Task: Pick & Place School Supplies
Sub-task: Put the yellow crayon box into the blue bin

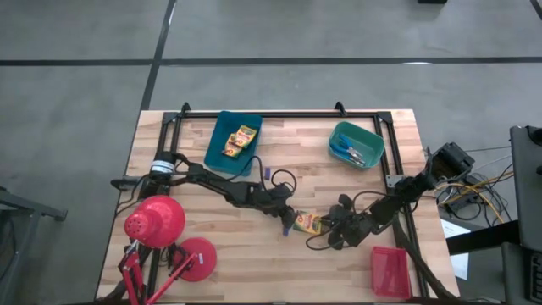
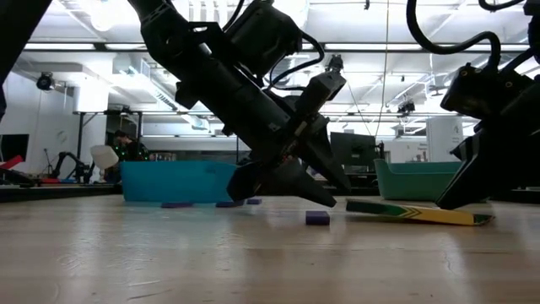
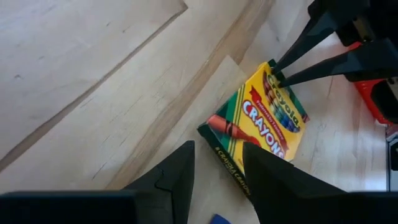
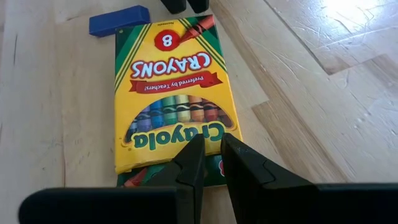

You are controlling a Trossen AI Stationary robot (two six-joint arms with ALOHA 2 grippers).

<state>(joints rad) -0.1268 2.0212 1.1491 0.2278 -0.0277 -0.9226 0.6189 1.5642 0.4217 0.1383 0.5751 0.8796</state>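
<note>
A yellow crayon box (image 1: 307,223) lies flat on the wooden table, near its front middle. My left gripper (image 3: 217,155) stands open at the box's left end, its fingertips just short of that end's corner (image 3: 205,130). My right gripper (image 4: 211,146) is nearly shut over the box's right end. A small purple stick (image 4: 118,20) lies on the table beside the box's left end. More crayon boxes (image 1: 240,141) lie in the blue tray (image 1: 222,157). Blue-handled scissors (image 1: 351,154) lie in the teal tray (image 1: 371,135). My right gripper sets its two fingertips (image 4: 194,149), side by side and almost together, on the box's printed top face at its right end (image 4: 180,138). The fingers slant down from the table's right. The box stays flat on the table. Whether they pinch any part of it, I cannot tell.
A red desk lamp (image 1: 157,222) stands at the front left with its base (image 1: 196,258) beside it. A red tray (image 1: 389,271) sits at the front right. A black frame (image 1: 279,113) runs along the far edge. Loose purple sticks (image 2: 181,203) lie before the blue tray.
</note>
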